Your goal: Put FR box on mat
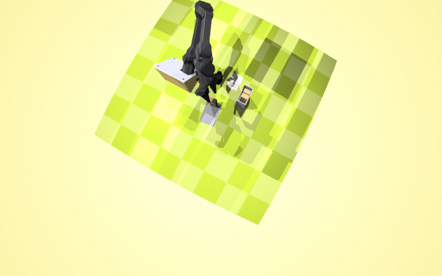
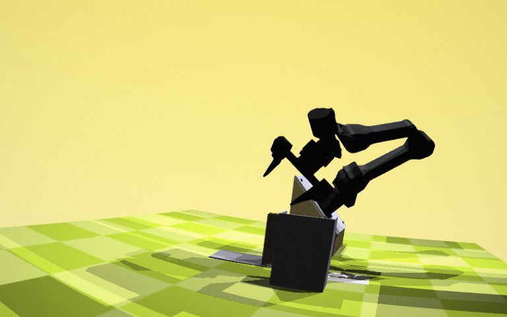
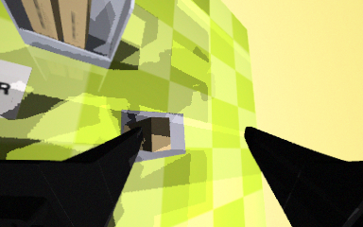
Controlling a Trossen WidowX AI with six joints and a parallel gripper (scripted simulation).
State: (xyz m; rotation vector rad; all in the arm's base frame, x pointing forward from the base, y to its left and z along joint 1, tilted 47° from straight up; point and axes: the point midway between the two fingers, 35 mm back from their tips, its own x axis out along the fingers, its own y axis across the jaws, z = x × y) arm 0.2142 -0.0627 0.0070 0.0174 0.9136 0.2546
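Box (image 1: 213,102) (image 2: 269,239) (image 3: 161,143), one: on mat (image 1: 209,116) (image 2: 235,257) (image 3: 178,133), long axis upright; code unreadable. Lies below claw (image 1: 212,96) (image 2: 277,190) (image 3: 194,129), off-centre towards the wrist view's left finger. Claw: tilted, wide, holding nothing. Next, presumably: alignment, then tipping printed side up.

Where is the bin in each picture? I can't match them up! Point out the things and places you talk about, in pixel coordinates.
Top: a little right of the middle, in the upper half, the bin (image 1: 240,105) (image 2: 300,252) (image 3: 71,51).
Exterior: low down, right of the middle, a big dark block.
Wrist: top left, partly cut off.
Landmark in all three: the grey mat (image 1: 208,117) (image 2: 235,257) (image 3: 178,132).
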